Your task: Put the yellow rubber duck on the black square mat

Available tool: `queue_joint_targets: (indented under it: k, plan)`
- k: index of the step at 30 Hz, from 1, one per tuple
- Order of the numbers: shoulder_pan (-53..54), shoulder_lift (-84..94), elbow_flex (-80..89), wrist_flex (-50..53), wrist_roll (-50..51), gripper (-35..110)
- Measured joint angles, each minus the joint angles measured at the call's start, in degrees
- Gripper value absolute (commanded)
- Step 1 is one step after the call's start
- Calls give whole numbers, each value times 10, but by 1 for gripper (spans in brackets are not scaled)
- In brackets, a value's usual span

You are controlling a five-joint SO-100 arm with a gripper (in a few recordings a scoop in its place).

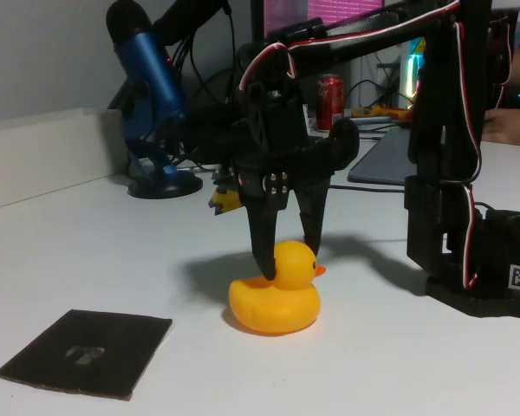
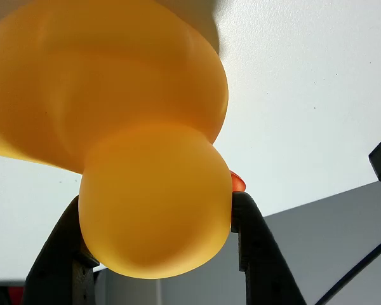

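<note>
The black two-finger gripper [image 1: 288, 260] comes straight down over the small glossy yellow rubber duck [image 1: 274, 302], its fingers on either side of the round head. In the wrist view the two dark fingers [image 2: 58, 257] sit against the head's flanks, so I judge them clamped on the head, or very nearly so; how firm the squeeze is cannot be told. The duck's body rests on the white worktop, about midway across it and towards its front edge in the fixed view. The thin flat black square mat [image 1: 87, 351] lies well apart, by the worktop's front left corner in that view.

The main risk is the hold itself. The head is round and slick, and the fingers meet it on curved sides, so on lifting it could squirt out downwards or swivel between the pads. The heavier body hanging below would help that. A duck dropped part-way could roll or bounce and stop short of the mat or straddling its edge.

The fixed view gives the layout: duck, mat and the bare stretch of worktop between them, with a blue microphone [image 1: 147, 78] and a red can [image 1: 330, 100] behind. The wrist view gives the contact instead: finger against head on both sides, and the orange beak [image 2: 237, 182] peeping just above the right-hand finger.
</note>
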Motion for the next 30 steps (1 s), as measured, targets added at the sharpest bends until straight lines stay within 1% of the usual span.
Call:
queue_joint_targets:
  k: [5,13,21,27,30]
  plan:
    - [0,12,0,0,0,17]
    - [2,98,0,5,0,17]
    - [4,108,-8,6,0,17]
    - [4,130,-87,8,1,17]
    - [9,130,-134,8,21,17]
